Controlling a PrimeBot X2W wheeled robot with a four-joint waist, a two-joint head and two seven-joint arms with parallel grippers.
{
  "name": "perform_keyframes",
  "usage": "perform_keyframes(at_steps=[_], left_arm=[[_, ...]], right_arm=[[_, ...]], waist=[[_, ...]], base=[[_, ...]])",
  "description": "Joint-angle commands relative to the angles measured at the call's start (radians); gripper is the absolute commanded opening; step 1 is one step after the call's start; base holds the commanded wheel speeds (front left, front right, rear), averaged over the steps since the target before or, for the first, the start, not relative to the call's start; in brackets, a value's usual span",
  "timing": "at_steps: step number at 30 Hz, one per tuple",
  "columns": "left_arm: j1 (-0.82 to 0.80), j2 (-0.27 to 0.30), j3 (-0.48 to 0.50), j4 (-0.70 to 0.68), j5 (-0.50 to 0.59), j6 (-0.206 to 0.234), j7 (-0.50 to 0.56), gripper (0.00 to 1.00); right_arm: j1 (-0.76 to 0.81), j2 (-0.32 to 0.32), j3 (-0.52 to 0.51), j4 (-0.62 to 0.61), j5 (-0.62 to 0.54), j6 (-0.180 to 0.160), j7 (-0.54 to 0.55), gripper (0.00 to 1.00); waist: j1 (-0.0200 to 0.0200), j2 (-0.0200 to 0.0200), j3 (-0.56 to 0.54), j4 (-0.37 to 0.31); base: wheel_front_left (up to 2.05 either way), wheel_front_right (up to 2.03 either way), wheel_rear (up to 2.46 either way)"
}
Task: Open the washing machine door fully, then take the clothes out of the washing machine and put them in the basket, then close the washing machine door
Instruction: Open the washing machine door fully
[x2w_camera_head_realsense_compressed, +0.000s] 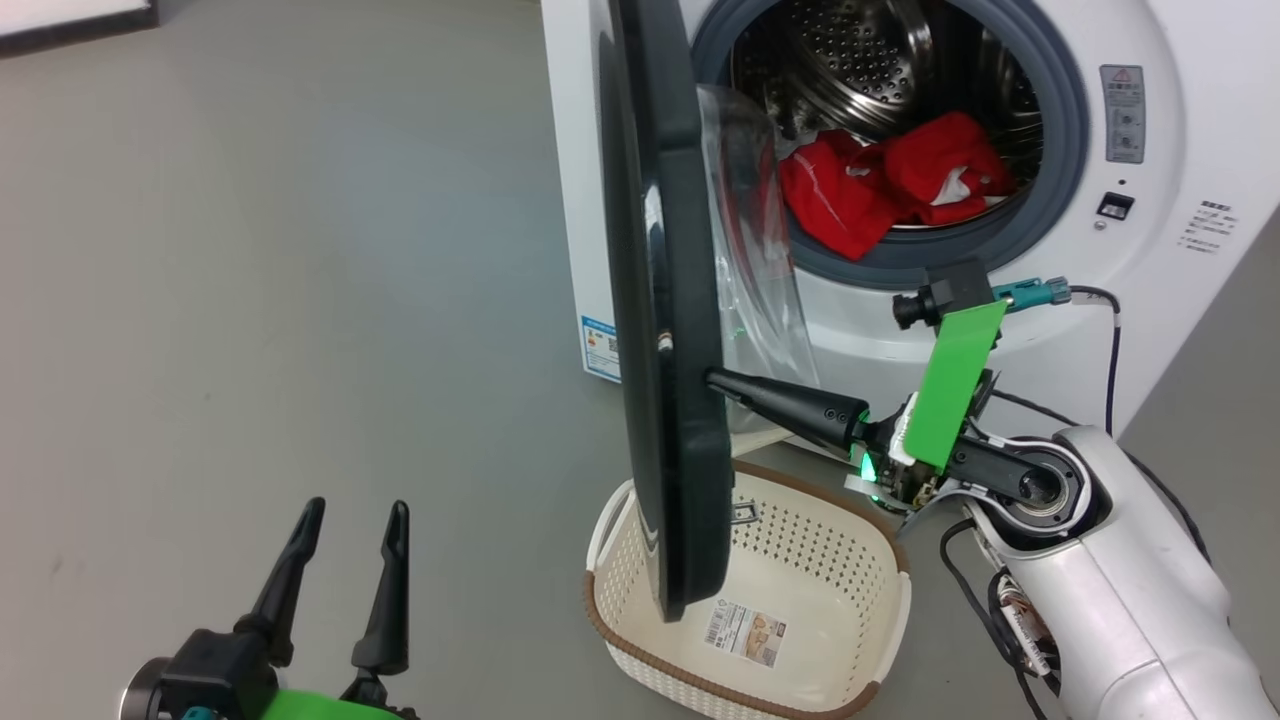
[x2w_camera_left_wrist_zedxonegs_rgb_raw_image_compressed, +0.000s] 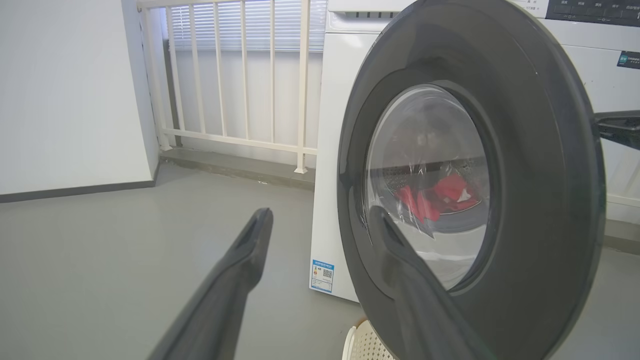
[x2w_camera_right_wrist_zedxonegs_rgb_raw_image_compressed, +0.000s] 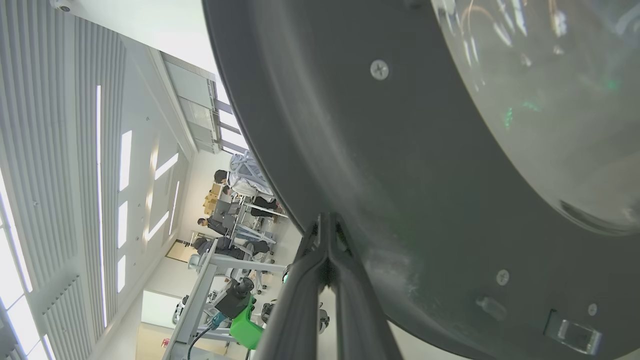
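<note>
White forearm (x2w_camera_head_realsense_compressed: 1125, 595) — green plate (x2w_camera_head_realsense_compressed: 958, 385), black cables (x2w_camera_head_realsense_compressed: 1112, 360)

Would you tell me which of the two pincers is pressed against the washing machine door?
The right pincer: shut, its tips meet the inner face of the washing machine door. The left pincer stands open, apart from it.

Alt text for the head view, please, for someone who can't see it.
The washing machine door, half open and edge-on, has the shut right gripper tip-first against its inner side. Red clothes lie in the washing machine behind; the basket stands on the floor below the door, and the open left gripper hovers lower left.
</note>
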Motion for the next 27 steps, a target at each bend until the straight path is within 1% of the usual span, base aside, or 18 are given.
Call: perform_keyframes(at_steps=[1, 3, 4, 5, 6, 7, 8, 12, 17, 20, 24, 27], left_arm=[[-0.010, 0.020, 0.033, -0.021, 0.004, 0.007, -0.008, 1.00], [-0.009, 0.023, 0.034, -0.021, 0.003, 0.006, -0.008, 1.00], [-0.009, 0.023, 0.034, -0.021, 0.003, 0.006, -0.008, 1.00], [-0.009, 0.024, 0.034, -0.022, 0.003, 0.006, -0.008, 1.00], [-0.008, 0.025, 0.034, -0.023, 0.003, 0.007, -0.008, 1.00], [-0.007, 0.025, 0.034, -0.024, 0.003, 0.007, -0.008, 1.00], [-0.006, 0.026, 0.034, -0.025, 0.003, 0.008, -0.008, 1.00], [-0.003, 0.034, 0.036, -0.026, 0.001, 0.008, -0.008, 1.00], [-0.001, 0.041, 0.035, -0.026, -0.002, 0.008, -0.008, 1.00], [0.002, 0.041, 0.034, -0.028, -0.002, 0.011, -0.008, 1.00], [0.008, 0.044, 0.038, -0.029, -0.006, 0.015, -0.008, 1.00], [0.013, 0.043, 0.040, -0.031, -0.009, 0.019, -0.008, 1.00]], right_arm=[[-0.011, 0.001, -0.004, -0.040, -0.007, -0.001, -0.007, 0.22], [-0.007, -0.007, -0.011, -0.059, -0.015, -0.001, -0.010, 0.39], [-0.007, -0.007, -0.011, -0.059, -0.015, -0.001, -0.010, 0.39], [-0.003, -0.011, -0.015, -0.070, -0.018, -0.001, -0.012, 0.45], [0.000, -0.016, -0.020, -0.084, -0.022, -0.001, -0.015, 0.56], [0.005, -0.021, -0.025, -0.100, -0.027, -0.001, -0.020, 0.86], [0.011, -0.027, -0.029, -0.118, -0.034, -0.001, -0.026, 1.00], [0.046, -0.064, -0.021, -0.204, -0.111, -0.001, -0.085, 1.00], [0.109, -0.120, 0.024, -0.320, -0.239, -0.001, -0.231, 1.00], [0.151, -0.166, 0.061, -0.377, -0.309, -0.001, -0.341, 1.00], [0.200, -0.231, 0.109, -0.426, -0.405, -0.001, -0.538, 1.00], [0.235, -0.288, 0.153, -0.435, -0.479, -0.001, -0.688, 1.00]], waist=[[0.0000, 0.0000, -0.011, -0.019], [0.0000, 0.0000, -0.017, -0.031], [0.0000, 0.0000, -0.017, -0.031], [0.0000, 0.0000, -0.020, -0.037], [0.0000, 0.0000, -0.022, -0.043], [0.0000, 0.0000, -0.024, -0.050], [0.0000, 0.0000, -0.026, -0.056], [0.0000, 0.0000, -0.034, -0.083], [0.0000, 0.0000, -0.041, -0.118], [0.0000, 0.0000, -0.043, -0.138], [0.0000, 0.0000, -0.048, -0.162], [0.0000, 0.0000, -0.050, -0.175]], base=[[0.00, 0.00, 0.00], [0.00, 0.00, 0.00], [0.00, 0.00, 0.00], [0.00, 0.00, 0.00], [0.00, 0.00, 0.00], [0.00, 0.00, 0.00], [0.00, 0.00, 0.00], [0.00, 0.00, 0.00], [0.00, 0.00, 0.00], [0.00, 0.00, 0.00], [0.00, 0.00, 0.00], [0.00, 0.00, 0.00]])
